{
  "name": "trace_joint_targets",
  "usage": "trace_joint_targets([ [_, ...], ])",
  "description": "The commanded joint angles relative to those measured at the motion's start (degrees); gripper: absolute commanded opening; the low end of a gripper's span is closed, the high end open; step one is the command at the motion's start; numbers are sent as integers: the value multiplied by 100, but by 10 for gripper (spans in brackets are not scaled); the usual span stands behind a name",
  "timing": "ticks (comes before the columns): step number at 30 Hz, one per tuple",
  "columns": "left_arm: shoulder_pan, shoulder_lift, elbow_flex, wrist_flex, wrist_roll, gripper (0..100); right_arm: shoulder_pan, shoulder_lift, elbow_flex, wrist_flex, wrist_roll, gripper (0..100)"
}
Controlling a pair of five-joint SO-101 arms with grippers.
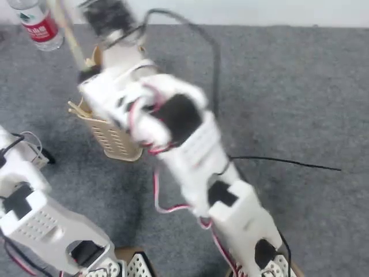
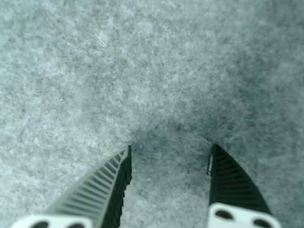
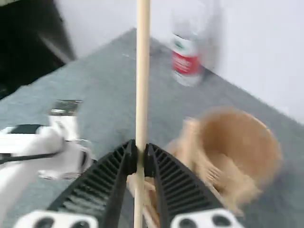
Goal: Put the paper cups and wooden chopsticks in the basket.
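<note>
**Chopstick held above the basket, not yet let go**

Your right gripper [image 3: 141, 159] is pinching a wooden chopstick [image 3: 142, 71], held upright. In the high view it sits at the upper left of the frame, directly over the tan basket [image 1: 115, 141]. Pale sticks seem to poke from the basket's rim. Whether paper cups lie inside is too blurred to tell. Your left gripper [image 2: 170, 156] is spread wide and holds nothing, low over the grey mat [image 2: 142, 71]. Judging by this, the task is well along, and this chopstick has yet to be dropped in. A water bottle [image 1: 37, 23] stands at the top left.
</note>
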State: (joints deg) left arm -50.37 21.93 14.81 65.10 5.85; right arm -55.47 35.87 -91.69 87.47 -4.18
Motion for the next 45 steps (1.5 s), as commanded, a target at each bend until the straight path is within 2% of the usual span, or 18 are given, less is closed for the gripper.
trace_joint_targets([
  [1, 70, 62, 92, -9, 9, 272, -602, 426, -501, -462, 791, 7],
  [3, 70, 62, 92, -9, 9, 272, -708, 716, -475, -505, 1099, 7],
  [7, 70, 62, 92, -9, 9, 272, -611, 1042, -475, -523, 1134, 7],
  [15, 88, 62, 92, -9, 9, 272, -426, 532, -484, -549, 1222, 6],
  [19, 88, 62, 92, -9, 9, 272, -409, 189, -475, -848, 1978, 6],
  [24, 88, 62, 92, -9, 9, 272, -154, 180, -440, -1727, 2857, 6],
  [29, 88, 62, 92, -9, 9, 272, -119, 655, -466, -1930, 2813, 6],
  [35, 88, 62, 92, -9, 0, 272, 303, 1473, -466, -1938, 2778, 6],
  [40, 88, 62, 92, -9, 0, 272, 391, 1516, -466, -1895, 2769, 7],
  [45, 88, 62, 92, -9, 0, 272, 382, 1420, -475, -1323, 2848, 22],
])
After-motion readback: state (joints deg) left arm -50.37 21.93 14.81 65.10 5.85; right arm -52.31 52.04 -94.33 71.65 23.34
